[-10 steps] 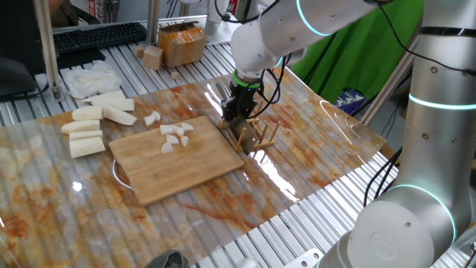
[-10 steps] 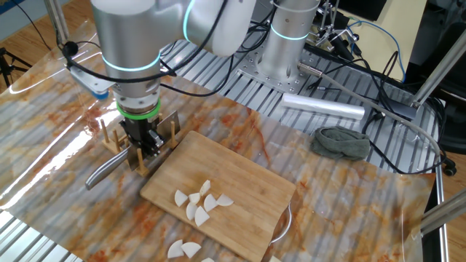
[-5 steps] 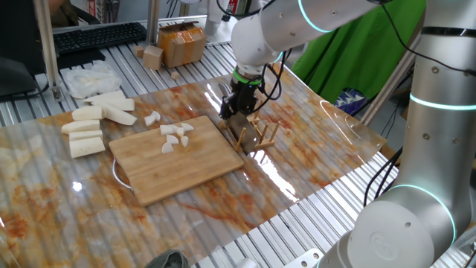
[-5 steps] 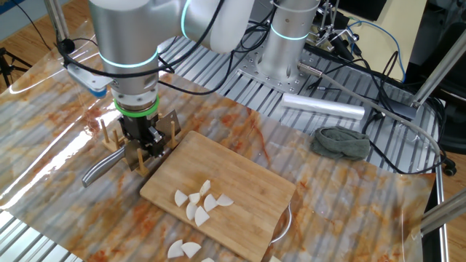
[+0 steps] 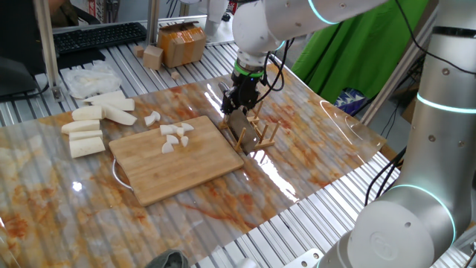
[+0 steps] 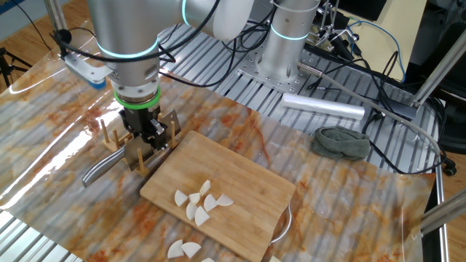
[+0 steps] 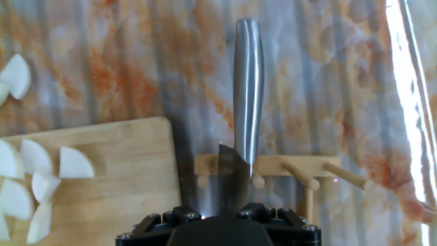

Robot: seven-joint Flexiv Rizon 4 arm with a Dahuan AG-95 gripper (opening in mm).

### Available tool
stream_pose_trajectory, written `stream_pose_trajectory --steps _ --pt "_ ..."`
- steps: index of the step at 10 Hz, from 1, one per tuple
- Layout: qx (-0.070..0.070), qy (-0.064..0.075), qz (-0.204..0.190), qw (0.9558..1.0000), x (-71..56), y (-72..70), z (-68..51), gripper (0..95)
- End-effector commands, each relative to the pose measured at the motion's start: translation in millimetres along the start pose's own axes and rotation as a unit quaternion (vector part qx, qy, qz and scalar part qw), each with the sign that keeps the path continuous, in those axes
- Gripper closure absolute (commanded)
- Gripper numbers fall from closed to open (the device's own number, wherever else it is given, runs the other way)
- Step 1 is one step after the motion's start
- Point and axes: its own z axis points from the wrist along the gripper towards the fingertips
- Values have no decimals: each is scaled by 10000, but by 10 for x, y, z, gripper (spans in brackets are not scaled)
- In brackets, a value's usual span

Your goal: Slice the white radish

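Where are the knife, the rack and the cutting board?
knife (image 7: 248,82), hand view, middle of the steel handle.
rack (image 7: 287,164), hand view, its wooden base bar.
cutting board (image 6: 247,182), the other fixed view, bare wood beyond the radish pieces.

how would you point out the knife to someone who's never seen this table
Find the bamboo cutting board in the middle of the marbled table; just off its far right edge stands a small wooden peg rack. The knife rests in that rack, right under the gripper. Its smooth silver metal handle, sticking out over the table, is the only shiny metal among wood and white radish chunks.
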Motion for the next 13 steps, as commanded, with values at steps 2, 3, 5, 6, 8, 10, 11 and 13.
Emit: stream_pose_trajectory --steps 2,3,5,6,8,10,11,13 --pt "62 35 -61 10000 59 13 -131 380" --pt "70 124 -113 9998 95 40 -227 380" --pt "113 191 -95 9997 103 141 -342 380" --pt "114 216 -98 9997 104 192 -387 380" --pt "-19 278 -281 9992 105 354 -485 760" --pt "-58 279 -500 9983 130 477 -540 950" --pt "-83 274 -678 9973 165 601 -579 950" --pt "-96 264 -671 9974 159 757 -617 950"
